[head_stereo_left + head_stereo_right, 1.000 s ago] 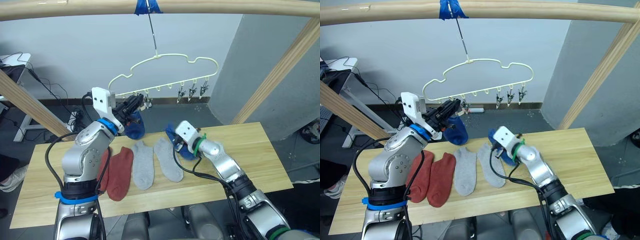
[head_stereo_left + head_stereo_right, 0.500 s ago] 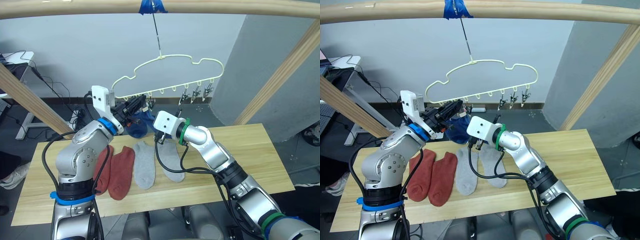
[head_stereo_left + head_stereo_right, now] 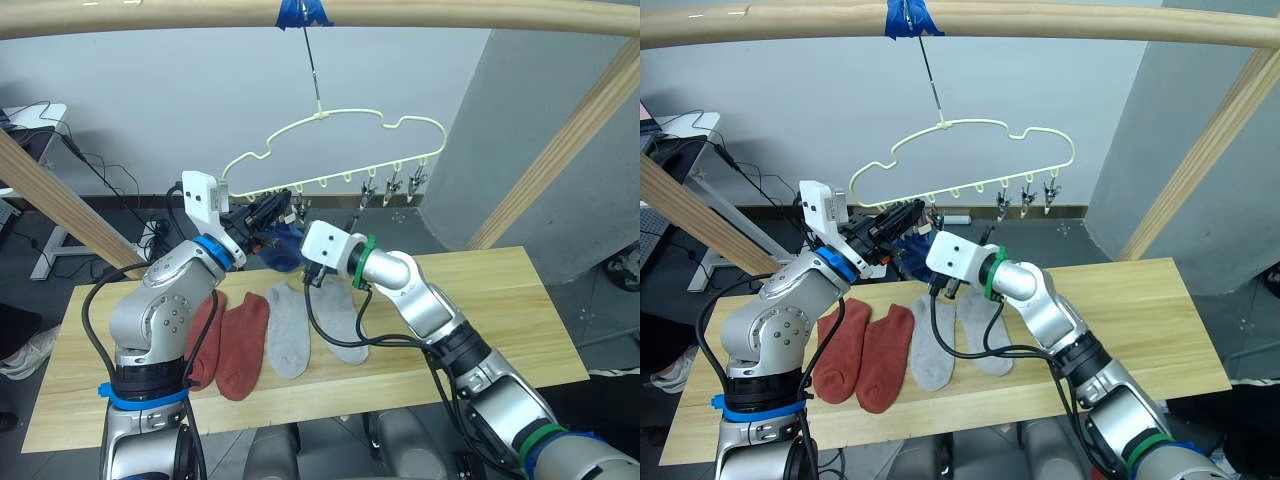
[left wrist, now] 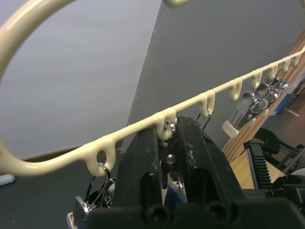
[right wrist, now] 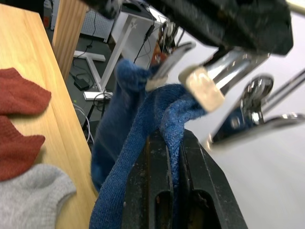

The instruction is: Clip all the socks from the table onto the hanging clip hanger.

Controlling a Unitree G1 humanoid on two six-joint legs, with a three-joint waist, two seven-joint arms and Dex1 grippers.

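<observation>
Two red socks [image 3: 232,343] and two grey socks [image 3: 310,326] are laid flat in a row on the bench [image 3: 500,310]. Behind them, a blue sock [image 5: 162,119] is pinched between the closed fingers of the right gripper [image 5: 169,143], raised to a clip [image 5: 205,83]. The left gripper [image 4: 167,138] is closed on a clip of the hanger [image 3: 330,150]; another blue sock [image 5: 112,138] is hung there.
</observation>
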